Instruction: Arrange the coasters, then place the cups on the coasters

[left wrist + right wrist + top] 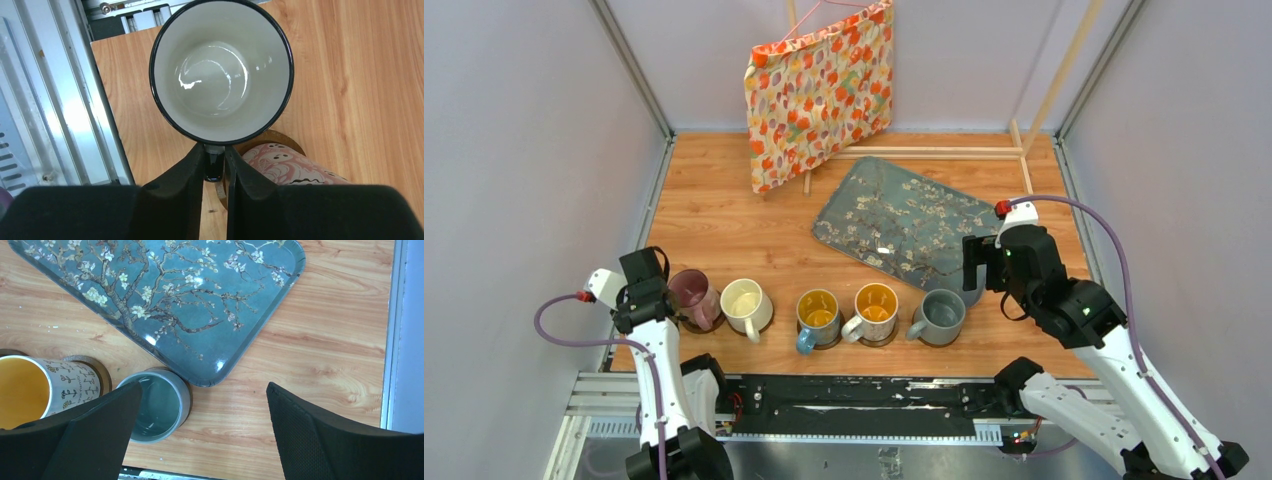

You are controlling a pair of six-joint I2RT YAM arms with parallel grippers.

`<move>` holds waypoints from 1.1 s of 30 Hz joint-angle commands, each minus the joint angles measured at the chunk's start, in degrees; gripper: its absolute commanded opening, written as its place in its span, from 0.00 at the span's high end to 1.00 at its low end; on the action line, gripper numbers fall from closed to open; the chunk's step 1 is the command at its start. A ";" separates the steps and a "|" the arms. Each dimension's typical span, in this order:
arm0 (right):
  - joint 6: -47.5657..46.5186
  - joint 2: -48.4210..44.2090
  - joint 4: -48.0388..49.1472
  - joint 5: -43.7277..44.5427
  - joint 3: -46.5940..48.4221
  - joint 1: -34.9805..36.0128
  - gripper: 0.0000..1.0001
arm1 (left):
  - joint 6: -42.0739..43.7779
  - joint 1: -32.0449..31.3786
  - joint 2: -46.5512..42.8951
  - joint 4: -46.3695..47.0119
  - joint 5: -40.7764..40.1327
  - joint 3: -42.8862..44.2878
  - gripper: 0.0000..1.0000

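Grey walls were seen on three sides of a wooden table (724, 215), with a floral bag (819, 90) hung at the back.

At the far left, the left gripper (215, 152) was clamped on the handle of the white dark-rimmed cup (220, 75), a finger pressed to each side. From above, this cup was hidden under the wrist. In the left wrist view it was held tilted, mouth towards the camera, close to the table's near left corner. It lay straight beyond the fingertips, with its handle pointed back between them. Its long axis was tilted. Whether a coaster lay beneath it, or whether its base met the wood, could not be told.

Just beside the fingers, the pink cup (287, 162) was set on a dark coaster (272, 136). Any withdrawal along the handle's line was judged to pass close to it.

Further right, the row was made up of the cream cup (746, 303), the blue-handled cup (817, 318), the yellow-lined white cup (875, 310) and the grey cup (942, 315). All were upright, with handles turned towards the near edge or to the left. The grey cup was tucked against a corner of the blue floral tray (904, 215).

At the right end, the right gripper (202, 390) was held with its fingers wide apart over that corner, with nothing between them. The left arm was judged much the nearer to the white cup.
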 commanded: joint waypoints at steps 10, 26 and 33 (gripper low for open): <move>-0.75 -0.85 -0.64 1.73 -0.19 1.33 0.00 | -0.28 0.11 -0.48 -1.18 -2.36 3.26 0.63; -0.79 -1.09 -0.64 2.06 -0.25 1.58 0.00 | 1.83 0.12 -0.56 -1.80 -1.59 6.29 0.42; -0.75 -1.12 -0.64 2.08 -0.41 1.60 0.00 | 6.13 0.09 -0.02 -1.62 0.73 10.38 0.13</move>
